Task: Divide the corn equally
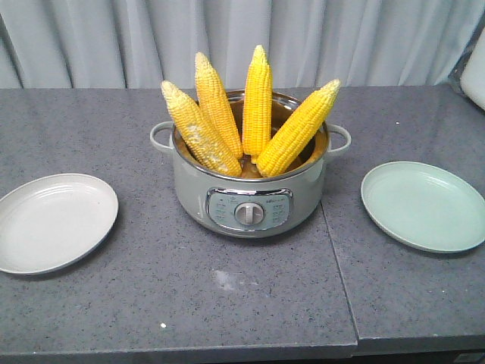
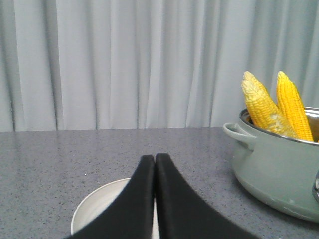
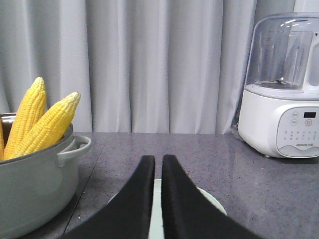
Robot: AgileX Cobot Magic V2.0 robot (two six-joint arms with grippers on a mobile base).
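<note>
Corn [image 1: 258, 95] stands in the pot [image 1: 191, 189], four cobs in all, butt ends down and tips fanned out above the rim, leaning on the wall and on one another. That upright fan leaves each cob's upper half free to be gripped. The pot sits mid-way along the grey counter [image 1: 227, 303], with a white plate [image 1: 53, 220] well apart on the left and a pale green plate [image 1: 424, 205] well apart on the right (one per arm, by the look of it). Both plates are bare, so none of the sharing is done yet; an equal split would presumably mean two cobs on each. The left gripper [image 2: 155, 157] hangs short of the white plate with its jaws pressed together, holding nothing. The right gripper [image 3: 158, 158] hangs short of the green plate, jaws all but together with only a thin slit between them, also empty. Each wrist faces the curtain with the pot off to its inner side, so each arm will likely have to open and swing inward for its nearest cob.
</note>
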